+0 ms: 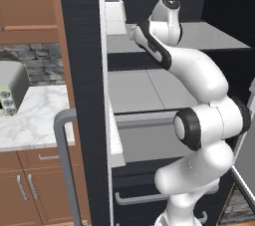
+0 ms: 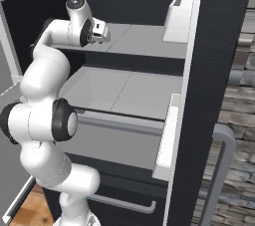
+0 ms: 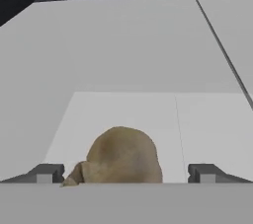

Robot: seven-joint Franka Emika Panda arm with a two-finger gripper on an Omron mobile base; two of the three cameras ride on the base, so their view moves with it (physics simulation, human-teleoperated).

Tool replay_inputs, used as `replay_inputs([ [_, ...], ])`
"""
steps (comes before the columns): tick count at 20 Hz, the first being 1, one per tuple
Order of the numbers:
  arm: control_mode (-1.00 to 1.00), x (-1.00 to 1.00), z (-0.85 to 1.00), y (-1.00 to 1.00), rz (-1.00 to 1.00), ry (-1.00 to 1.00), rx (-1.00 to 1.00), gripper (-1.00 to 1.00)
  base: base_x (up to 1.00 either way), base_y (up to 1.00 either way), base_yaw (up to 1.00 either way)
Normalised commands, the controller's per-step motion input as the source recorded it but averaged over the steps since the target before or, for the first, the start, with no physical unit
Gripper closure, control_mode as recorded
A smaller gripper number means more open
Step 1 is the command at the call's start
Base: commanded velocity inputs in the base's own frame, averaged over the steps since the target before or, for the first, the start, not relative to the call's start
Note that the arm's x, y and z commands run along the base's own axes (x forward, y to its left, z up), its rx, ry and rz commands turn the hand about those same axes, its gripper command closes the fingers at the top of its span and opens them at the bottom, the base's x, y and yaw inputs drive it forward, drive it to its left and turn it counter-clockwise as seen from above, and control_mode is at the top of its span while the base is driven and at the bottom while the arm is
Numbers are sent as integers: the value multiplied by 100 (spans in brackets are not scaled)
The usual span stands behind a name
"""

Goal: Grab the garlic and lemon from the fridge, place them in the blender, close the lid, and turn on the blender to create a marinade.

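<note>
Reaching into the open fridge (image 1: 89,95), the arm hides its end effector (image 3: 126,172) behind the wrist in the left base view. Hand view: two fingertips (image 3: 47,172) spread wide apart, released, with one garlic (image 3: 121,156) lying on the light grey shelf (image 3: 207,119) between them, its lower part cut off. Two white door bins sit rightward in the right base view.

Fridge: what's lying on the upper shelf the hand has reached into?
The garlic lies on the fridge's light grey shelf between the open jaws. The arm covers that spot in both base views; no lemon can be made out.
</note>
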Motion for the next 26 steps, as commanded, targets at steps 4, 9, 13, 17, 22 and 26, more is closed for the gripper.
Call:
replay_inputs([
  [4, -100, 31, -2, 0, 0, 1, 0, -100, 0, 0, 0],
  [9, -100, 6, -11, 0, 0, 0, 0, -100, 0, 0, 0],
  [13, -100, -1, -22, 2, 0, 0, -3, -100, 0, 0, 0],
  [17, -100, 1, -16, 4, 0, 0, -3, 100, 0, 0, 0],
  [22, -100, 18, -7, 2, 0, -3, 0, 100, 0, 0, 0],
  [26, -100, -7, 0, 3, 2, -8, 0, 100, 0, 0, 0],
])
